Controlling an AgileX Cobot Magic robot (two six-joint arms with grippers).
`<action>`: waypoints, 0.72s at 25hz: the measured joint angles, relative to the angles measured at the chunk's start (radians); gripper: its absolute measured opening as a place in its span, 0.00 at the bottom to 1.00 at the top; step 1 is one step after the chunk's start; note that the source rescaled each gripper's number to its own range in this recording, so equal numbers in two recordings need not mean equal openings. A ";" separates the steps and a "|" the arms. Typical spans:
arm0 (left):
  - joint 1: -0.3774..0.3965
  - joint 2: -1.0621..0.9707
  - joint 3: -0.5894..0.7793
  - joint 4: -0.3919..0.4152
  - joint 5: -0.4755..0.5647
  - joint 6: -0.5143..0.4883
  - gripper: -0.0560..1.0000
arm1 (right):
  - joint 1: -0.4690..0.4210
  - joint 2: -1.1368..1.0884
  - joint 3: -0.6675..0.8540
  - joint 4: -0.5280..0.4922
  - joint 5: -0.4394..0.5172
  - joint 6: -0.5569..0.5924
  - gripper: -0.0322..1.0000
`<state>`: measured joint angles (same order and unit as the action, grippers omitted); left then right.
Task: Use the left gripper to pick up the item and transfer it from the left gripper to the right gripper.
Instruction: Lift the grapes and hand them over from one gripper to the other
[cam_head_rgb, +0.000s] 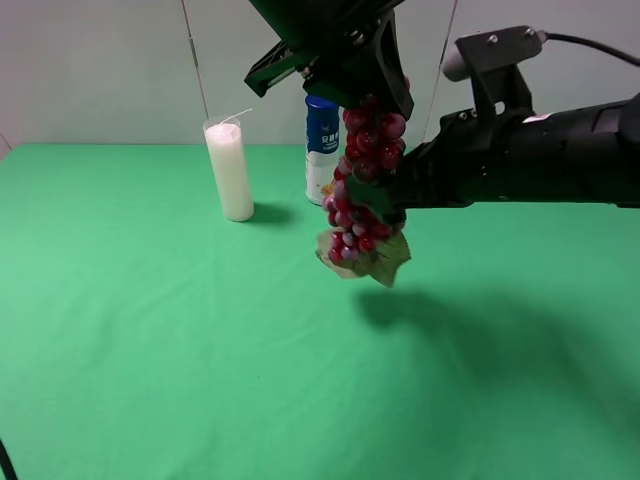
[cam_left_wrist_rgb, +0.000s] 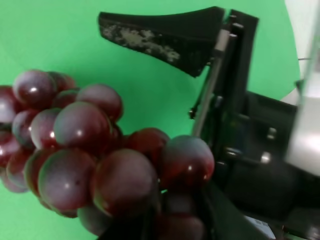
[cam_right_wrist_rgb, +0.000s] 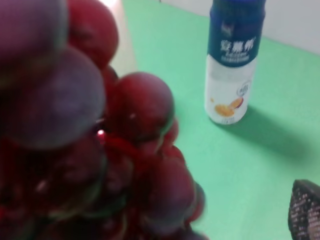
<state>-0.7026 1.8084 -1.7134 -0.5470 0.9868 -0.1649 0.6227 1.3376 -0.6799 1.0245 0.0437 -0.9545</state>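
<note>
A: Past the glass of white drink (cam_head_rgb: 230, 170) and the bottle (cam_head_rgb: 320, 140), where is the grape bunch (cam_head_rgb: 365, 180)?
B: Hanging in the air, leaf (cam_head_rgb: 375, 258) down; the left gripper (cam_head_rgb: 372, 98) is clamped on its top end
A: And the right gripper (cam_head_rgb: 385, 205)?
B: Jaws apart at the bunch's middle, not closed; I judge it light, lumpy and floppy, the beads slick; take the thick middle, squeezing gently, or it may swing loose

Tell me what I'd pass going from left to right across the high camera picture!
Glass of white drink → blue-capped bottle → hanging bunch of red-purple grapes → big black right forearm.
</note>
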 joint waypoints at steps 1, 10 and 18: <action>0.000 0.000 0.000 0.000 0.000 0.000 0.05 | 0.011 0.015 -0.007 0.003 -0.001 0.000 1.00; 0.005 0.000 -0.001 0.047 0.028 0.004 0.05 | 0.150 0.092 -0.047 0.018 -0.118 0.012 1.00; 0.005 0.000 -0.006 0.049 0.012 0.011 0.05 | 0.159 0.097 -0.047 0.017 -0.169 0.026 0.13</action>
<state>-0.6974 1.8084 -1.7196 -0.4984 0.9984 -0.1536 0.7817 1.4346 -0.7267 1.0418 -0.1248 -0.9289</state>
